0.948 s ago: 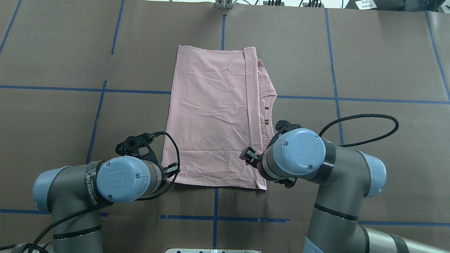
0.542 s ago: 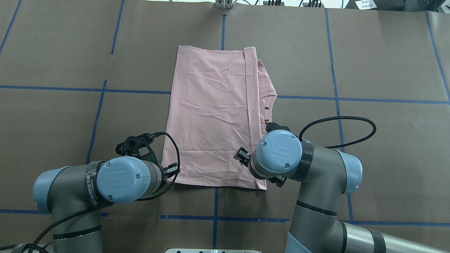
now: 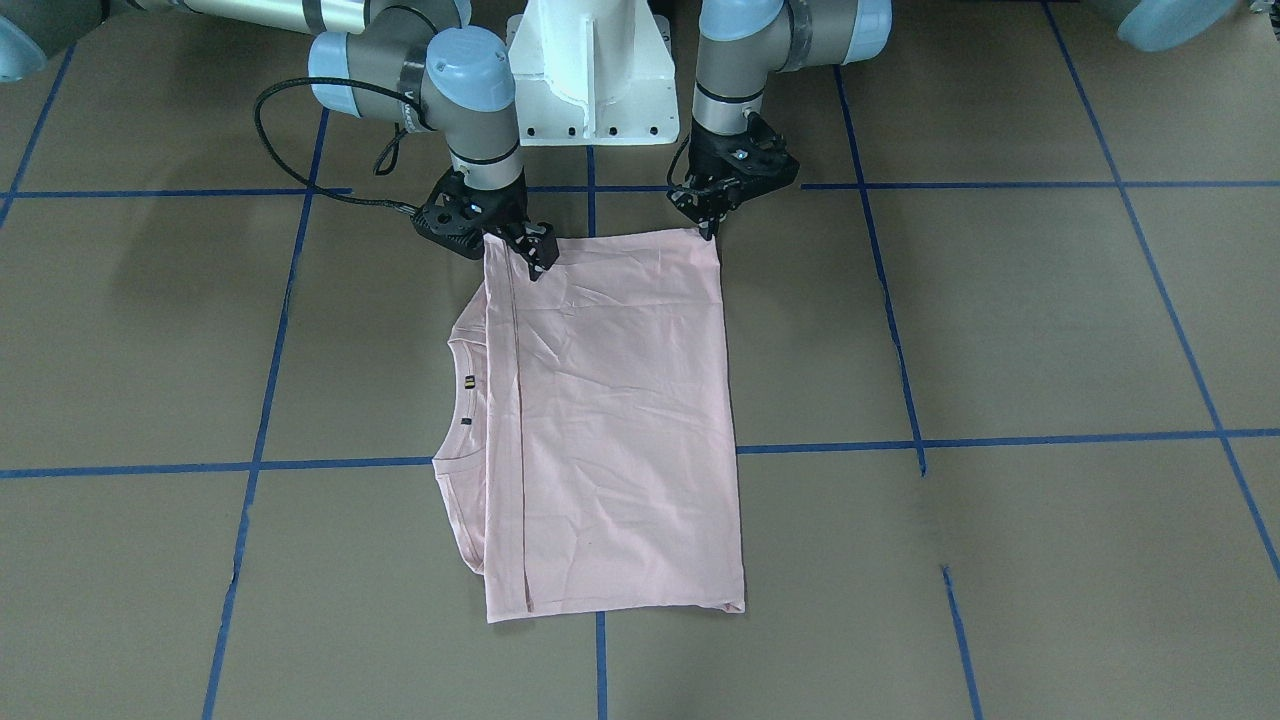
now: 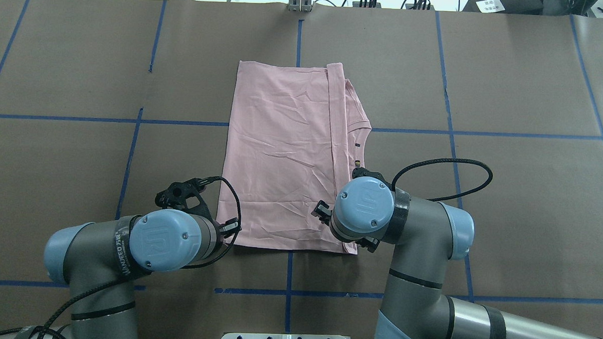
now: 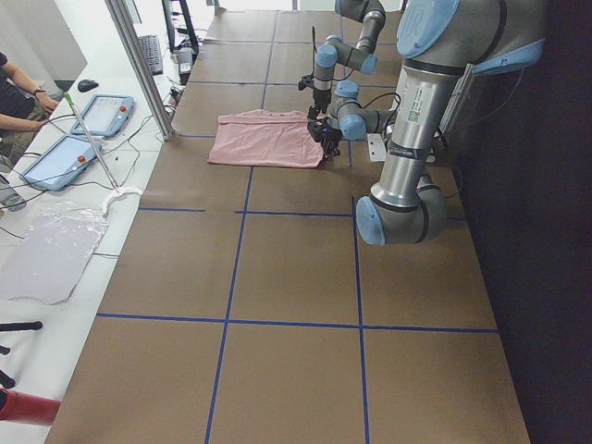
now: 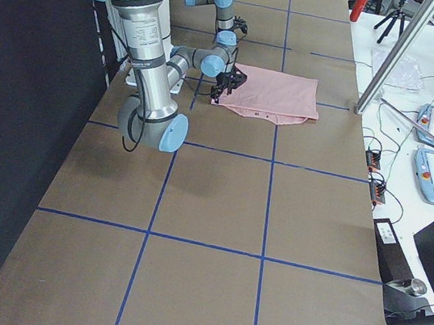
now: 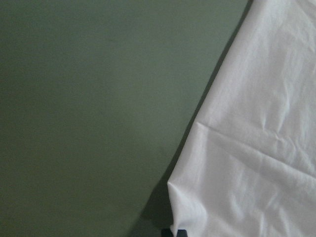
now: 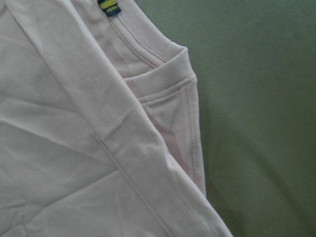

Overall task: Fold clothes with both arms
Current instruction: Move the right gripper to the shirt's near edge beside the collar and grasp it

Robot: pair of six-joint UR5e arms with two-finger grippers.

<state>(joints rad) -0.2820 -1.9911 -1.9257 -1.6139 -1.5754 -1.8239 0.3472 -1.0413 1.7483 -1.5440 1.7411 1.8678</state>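
The clothes are one pale pink T-shirt [image 4: 287,159] folded lengthwise, lying flat on the brown table [image 4: 505,222]. It also shows in the front view [image 3: 620,420]. Its collar with a small dark and yellow label [image 8: 109,7] pokes out on the robot's right side. My left gripper [image 3: 712,228] is down at the shirt's near left corner and is shut on it. That corner [image 7: 197,207] is slightly raised above the table. My right gripper [image 3: 537,257] hangs low over the near right corner, with its fingers apart and touching nothing. The print is hidden.
Blue tape lines [image 4: 287,292] divide the table into squares. The white pedestal base [image 3: 590,70] stands just behind the shirt's near edge. A black cable loop [image 4: 447,169] arcs right of the right wrist. A person's arm [image 5: 14,92] and tablets [image 5: 97,116] lie beyond the table's far edge.
The right arm has swung left and come lower, bringing its gripper over the shirt's near right corner. The left arm and the shirt have not moved.
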